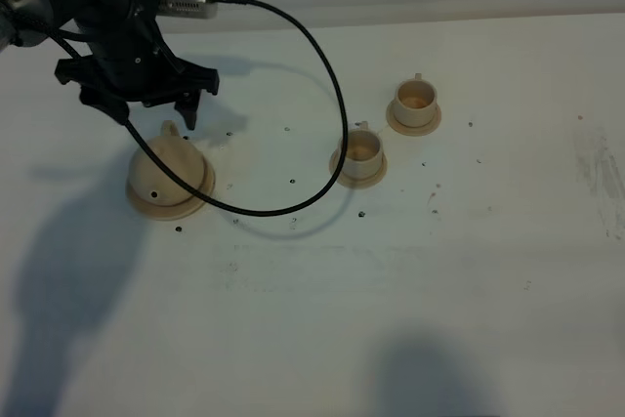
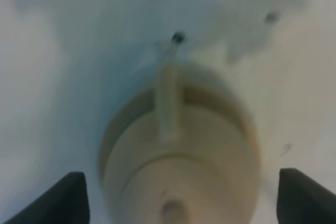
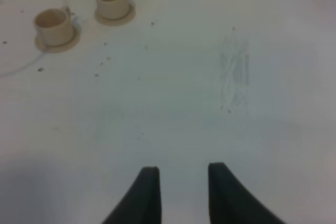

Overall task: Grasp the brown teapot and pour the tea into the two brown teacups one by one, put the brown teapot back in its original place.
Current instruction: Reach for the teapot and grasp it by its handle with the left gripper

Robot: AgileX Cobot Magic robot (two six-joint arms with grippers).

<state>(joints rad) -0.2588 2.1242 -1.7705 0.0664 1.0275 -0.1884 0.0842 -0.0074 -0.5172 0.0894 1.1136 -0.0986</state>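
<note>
While blurred, teapot [image 2: 178, 177] bottom is cropped.

Tabletop [image 1: 469, 271]: white, flat, seen in all three views.
Surface marks: small dark specks [image 1: 293, 183] are scattered across the middle; a faint grey scuff [image 1: 598, 168] is seen near the right edge.
Shadows: large dark patches [image 1: 59, 280] are cast along the near edge.

Overhead view and right wrist share teacups [image 1: 389, 128].
</note>
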